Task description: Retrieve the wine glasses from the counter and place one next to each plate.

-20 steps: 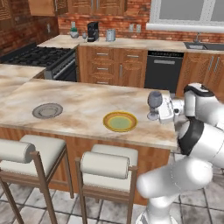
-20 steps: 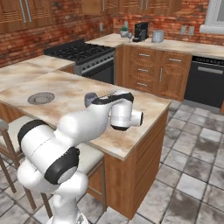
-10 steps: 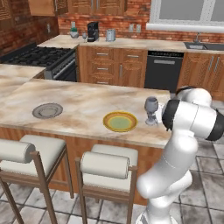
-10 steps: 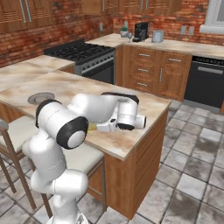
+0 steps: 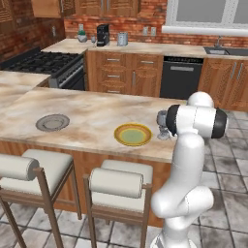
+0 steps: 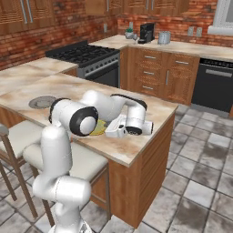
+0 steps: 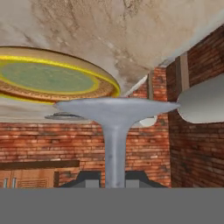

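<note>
Wrist folded low over the island top (image 5: 87, 121), I am keeping my gripper (image 7: 107, 177) closed on the wine glass (image 5: 162, 127) stem just beside the yellow-olive plate (image 5: 132, 134).

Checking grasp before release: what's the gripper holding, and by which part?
The gripper holds a wine glass by its stem, beside the yellow-olive plate on the island top.

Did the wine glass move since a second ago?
Yes. In the left base view the glass has come down toward the island top and a little closer to the yellow plate, which stayed put.
</note>
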Motion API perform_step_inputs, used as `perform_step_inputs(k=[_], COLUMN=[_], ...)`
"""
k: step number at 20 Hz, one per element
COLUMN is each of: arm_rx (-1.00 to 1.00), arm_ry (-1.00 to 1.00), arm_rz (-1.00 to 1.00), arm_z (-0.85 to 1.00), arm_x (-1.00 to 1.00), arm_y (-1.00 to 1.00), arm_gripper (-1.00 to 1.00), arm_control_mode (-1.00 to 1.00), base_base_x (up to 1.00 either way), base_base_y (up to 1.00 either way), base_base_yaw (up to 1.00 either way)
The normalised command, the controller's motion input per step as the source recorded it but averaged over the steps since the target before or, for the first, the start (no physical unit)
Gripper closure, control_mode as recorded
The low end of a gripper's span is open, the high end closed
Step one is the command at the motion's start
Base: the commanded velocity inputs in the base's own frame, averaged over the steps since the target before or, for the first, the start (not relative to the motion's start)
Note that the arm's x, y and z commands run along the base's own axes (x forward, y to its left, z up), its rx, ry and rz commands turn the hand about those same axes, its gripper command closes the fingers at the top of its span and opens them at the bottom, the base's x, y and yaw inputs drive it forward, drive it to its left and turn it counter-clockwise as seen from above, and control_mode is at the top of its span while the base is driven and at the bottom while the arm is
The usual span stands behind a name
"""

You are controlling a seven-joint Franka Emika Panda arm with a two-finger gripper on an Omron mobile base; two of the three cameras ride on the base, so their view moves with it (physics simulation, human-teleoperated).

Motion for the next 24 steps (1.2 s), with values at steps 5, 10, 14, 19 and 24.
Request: perform_step_inputs(k=[5,10,14,19,24], arm_rx=[0.00,0.00,0.00,0.00,0.00], arm_ry=[0.00,0.00,0.00,0.00,0.00], arm_rz=[0.00,0.00,0.00,0.00,0.00], arm_z=[-0.25,-0.24,-0.24,-0.26,-0.24], arm_x=[0.45,0.35,0.29,0.19,0.17], arm_y=[0.00,0.00,0.00,-0.01,-0.02], arm_gripper=[1.00,1.00,1.00,1.00,1.00], arm_control_mode=[-1.00,-1.00,-1.00,-1.00,-1.00], base_base_x=[0.00,0.00,0.00,0.00,0.00], base_base_y=[0.00,0.00,0.00,0.00,0.00], base_base_yaw=[0.00,0.00,0.00,0.00,0.00])
